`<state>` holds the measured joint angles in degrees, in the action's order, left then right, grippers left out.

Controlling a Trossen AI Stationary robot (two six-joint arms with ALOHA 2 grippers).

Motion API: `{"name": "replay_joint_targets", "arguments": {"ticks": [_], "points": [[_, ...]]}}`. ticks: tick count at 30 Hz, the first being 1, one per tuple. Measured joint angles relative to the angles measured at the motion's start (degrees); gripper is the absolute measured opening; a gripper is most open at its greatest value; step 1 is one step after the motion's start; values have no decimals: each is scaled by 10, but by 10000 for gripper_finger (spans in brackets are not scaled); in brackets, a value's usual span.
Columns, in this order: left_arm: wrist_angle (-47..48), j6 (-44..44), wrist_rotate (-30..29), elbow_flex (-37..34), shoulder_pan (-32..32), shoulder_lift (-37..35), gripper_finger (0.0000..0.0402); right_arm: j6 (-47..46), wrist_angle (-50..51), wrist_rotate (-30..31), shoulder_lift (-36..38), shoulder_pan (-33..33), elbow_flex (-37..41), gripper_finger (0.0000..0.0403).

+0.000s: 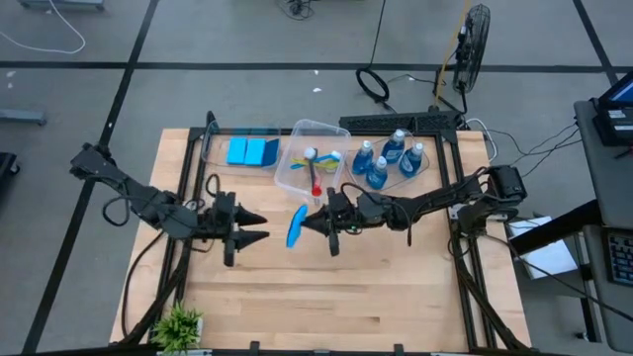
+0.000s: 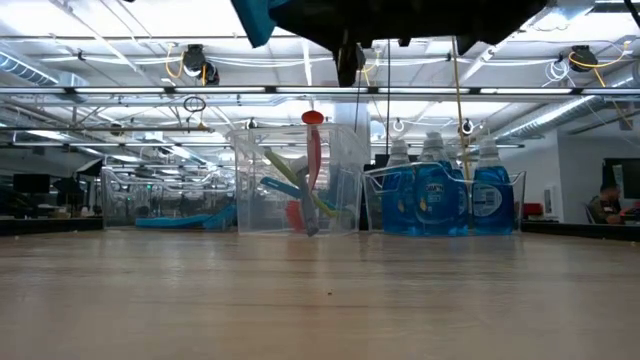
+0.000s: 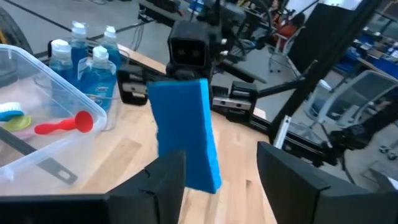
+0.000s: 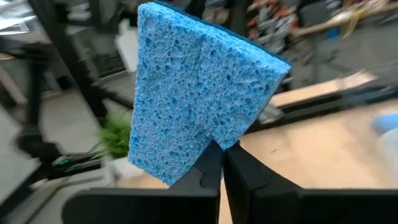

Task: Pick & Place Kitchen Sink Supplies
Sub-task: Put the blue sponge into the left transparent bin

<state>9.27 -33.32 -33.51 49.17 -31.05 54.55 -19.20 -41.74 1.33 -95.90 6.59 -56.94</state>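
Above the wooden worktop (image 1: 326, 287), at its centre, my right gripper (image 4: 222, 152) is pinching one corner of a light, squashy sponge (image 4: 199, 93), while my left gripper (image 3: 221, 171), at nine o'clock of it, is waiting with jaws spread.

A flat bright-blue sponge (image 1: 297, 225) hung on edge above the table's middle, pinched at one corner. More blue sponges (image 1: 251, 151) lay in a clear tub. Brushes, the red one (image 1: 316, 179) among them, rested in the middle tub. Four bottles of blue liquid (image 1: 388, 158) stood upright together.
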Motion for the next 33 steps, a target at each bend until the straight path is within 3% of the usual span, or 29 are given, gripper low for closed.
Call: {"name": "replay_joint_targets", "arguments": {"ticks": [11, 33], "points": [[-52, 20, -1, 0, 52, 67, 243, 56, 39, 121, 0, 0, -44, 0], [-58, 2, 10, -1, 138, 120, 241, 54, 81, 137, 0, -2, -53, 0]]}}
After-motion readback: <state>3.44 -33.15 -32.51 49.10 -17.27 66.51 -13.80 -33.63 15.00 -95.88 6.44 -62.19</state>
